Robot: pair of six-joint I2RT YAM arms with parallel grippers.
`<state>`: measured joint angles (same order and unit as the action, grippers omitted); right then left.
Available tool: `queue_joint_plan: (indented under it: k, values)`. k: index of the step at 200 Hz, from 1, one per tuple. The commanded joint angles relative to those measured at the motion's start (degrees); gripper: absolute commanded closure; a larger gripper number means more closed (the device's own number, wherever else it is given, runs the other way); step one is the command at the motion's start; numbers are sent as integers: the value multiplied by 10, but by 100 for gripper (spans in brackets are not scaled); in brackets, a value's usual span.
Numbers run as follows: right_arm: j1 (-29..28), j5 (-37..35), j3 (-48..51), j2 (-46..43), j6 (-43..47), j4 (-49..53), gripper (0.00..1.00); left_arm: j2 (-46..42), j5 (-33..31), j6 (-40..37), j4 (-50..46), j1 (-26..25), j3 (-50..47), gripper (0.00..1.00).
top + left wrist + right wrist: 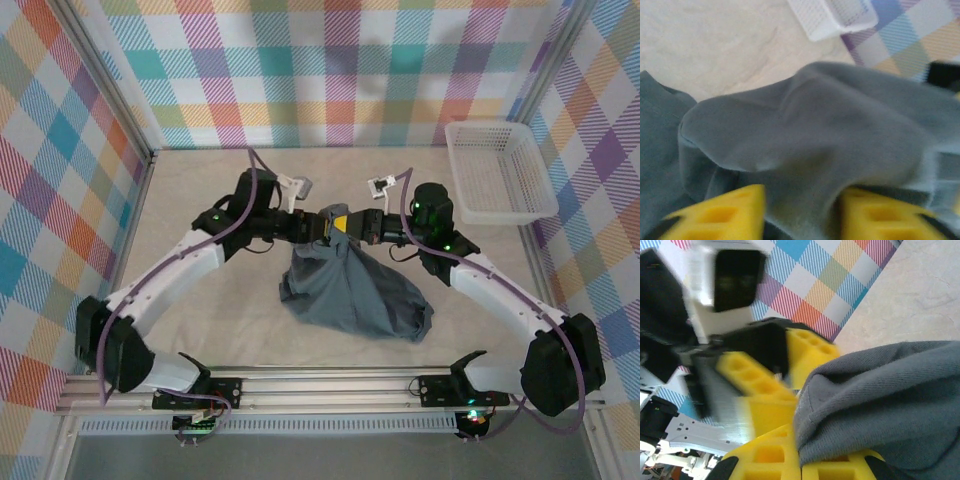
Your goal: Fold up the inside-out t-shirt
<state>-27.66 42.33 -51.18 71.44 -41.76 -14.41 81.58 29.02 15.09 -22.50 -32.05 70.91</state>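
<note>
The dark slate-grey t-shirt (355, 295) is lifted at its top, and the rest sags in a wrinkled heap onto the table. Both grippers meet above it at mid-table. My right gripper (352, 226) is shut on a hemmed fold of the shirt (890, 400), its yellow fingers (770, 455) pressed together. My left gripper (322, 228) faces it, jaws apart, with shirt fabric (815, 130) bulging between its yellow fingers (715, 210). In the right wrist view the left gripper's spread fingers (755, 377) are blurred, right beside the pinched fold. No white tag is visible.
A white mesh basket (500, 213) sits at the back right corner, also in the left wrist view as the basket (835, 20). Plaid walls enclose the beige table (200, 190). A metal rail (320, 385) runs along the near edge by the arm bases.
</note>
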Motion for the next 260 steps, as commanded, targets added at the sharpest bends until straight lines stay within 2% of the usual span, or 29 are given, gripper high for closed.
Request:
queue_joint_plan:
  k: [1,13,18,44,52,68,83,90,100,107,128,139,148,172,191,215,223,237,245,260]
  values:
    - [11,-23,-26,-12,10,42,96,3,41,-14,44,3,1,100]
    - [31,-24,-16,-16,12,59,94,-16,41,10,59,16,-5,100]
    - [44,-29,-7,-21,11,68,93,-29,51,37,96,32,-18,100]
    - [113,-57,84,-34,54,92,100,-85,120,247,266,118,-77,100]
    - [116,-58,98,-27,88,112,100,-89,142,270,279,121,-68,100]
    - [116,-9,98,-17,122,138,100,-86,178,294,280,106,-44,100]
    - [116,12,88,-28,133,150,91,-80,194,324,279,93,-29,100]
    - [116,2,82,-42,141,160,83,-78,201,329,277,90,-27,100]
    - [114,-31,74,-68,161,173,64,-74,206,322,259,86,-20,100]
    - [109,-60,70,-89,182,179,57,-72,210,305,234,84,-14,100]
    - [58,-210,57,-150,296,194,46,-67,212,236,161,74,3,100]
    - [27,-256,53,-168,360,174,40,-64,219,218,146,66,6,100]
    - [2,-274,43,-171,403,160,37,-62,223,207,140,59,9,100]
    - [-33,-267,-11,-122,479,165,31,-56,231,178,121,38,22,100]
    - [-37,-251,-57,-62,480,173,32,-52,230,166,112,25,34,100]
    - [-39,-247,-82,-18,446,170,39,-57,200,146,84,23,43,100]
    - [-39,-230,-82,-15,445,169,47,-59,191,144,80,23,44,100]
    - [-39,-203,-80,-22,435,171,71,-59,179,144,76,24,43,100]
    - [-39,-198,-79,-32,423,175,81,-56,161,139,57,26,45,100]
    - [-38,-200,-76,-63,396,180,92,-42,119,109,-12,34,58,100]
